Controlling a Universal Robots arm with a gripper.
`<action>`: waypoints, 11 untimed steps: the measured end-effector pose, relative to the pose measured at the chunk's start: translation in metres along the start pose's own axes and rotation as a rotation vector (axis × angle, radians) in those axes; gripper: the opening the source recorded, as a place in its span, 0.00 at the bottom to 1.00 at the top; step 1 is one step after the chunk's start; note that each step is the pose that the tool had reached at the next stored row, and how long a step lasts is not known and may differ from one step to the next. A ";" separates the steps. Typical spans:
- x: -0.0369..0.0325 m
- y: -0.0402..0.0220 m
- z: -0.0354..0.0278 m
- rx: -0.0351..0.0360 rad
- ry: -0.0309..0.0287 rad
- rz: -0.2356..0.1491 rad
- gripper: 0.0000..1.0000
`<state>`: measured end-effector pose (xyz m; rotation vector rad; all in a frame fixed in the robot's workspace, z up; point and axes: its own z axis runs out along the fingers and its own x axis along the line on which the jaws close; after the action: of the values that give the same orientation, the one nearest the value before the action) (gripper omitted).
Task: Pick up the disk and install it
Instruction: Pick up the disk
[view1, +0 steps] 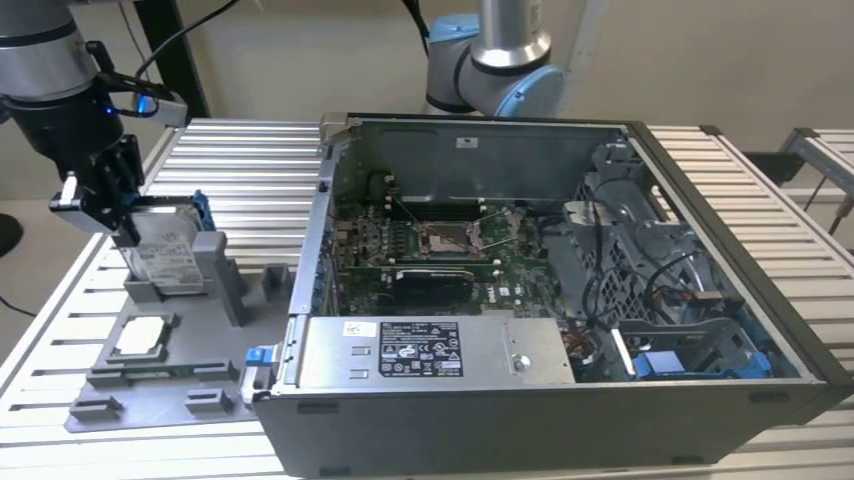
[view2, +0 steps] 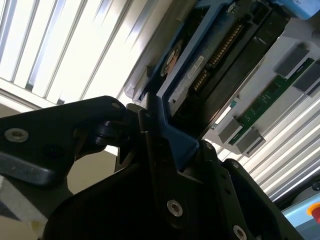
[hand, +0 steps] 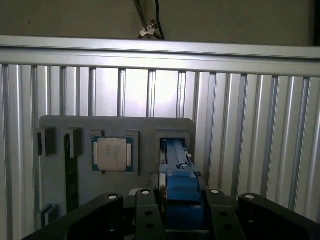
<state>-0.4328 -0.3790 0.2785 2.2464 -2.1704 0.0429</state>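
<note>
Pincer on the disk at its holder, with the open case well off to the exterior view's right.

I see my pincer (view1: 124, 222) come down from above onto the disk (view1: 171, 255), which stands on edge in the grey holder (view1: 160, 375) on the slatted tabletop (view1: 254, 160), its long axis running up and down and its lower end at the holder's slot. In the first wrist view the pincer (hand: 181, 212) is drawn narrow, and its fingers (hand: 148, 215) flank the disk's (hand: 176, 160) blue rail so closely that I judge it to be gripped. I cannot tell whether the disk has cleared the slot. The small chip (view1: 144, 338) lies flat just beside it, untouched. The computer case (view1: 467, 150) sits apart, with its lid off.
</note>
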 end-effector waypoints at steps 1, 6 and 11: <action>-0.0001 0.0000 -0.0001 -0.0001 0.0000 0.000 0.00; -0.0003 0.0000 -0.0002 0.0000 -0.0001 0.000 0.00; -0.0001 0.0000 -0.0042 -0.0002 -0.0001 0.000 0.00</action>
<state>-0.4328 -0.3787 0.2827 2.2461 -2.1706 0.0427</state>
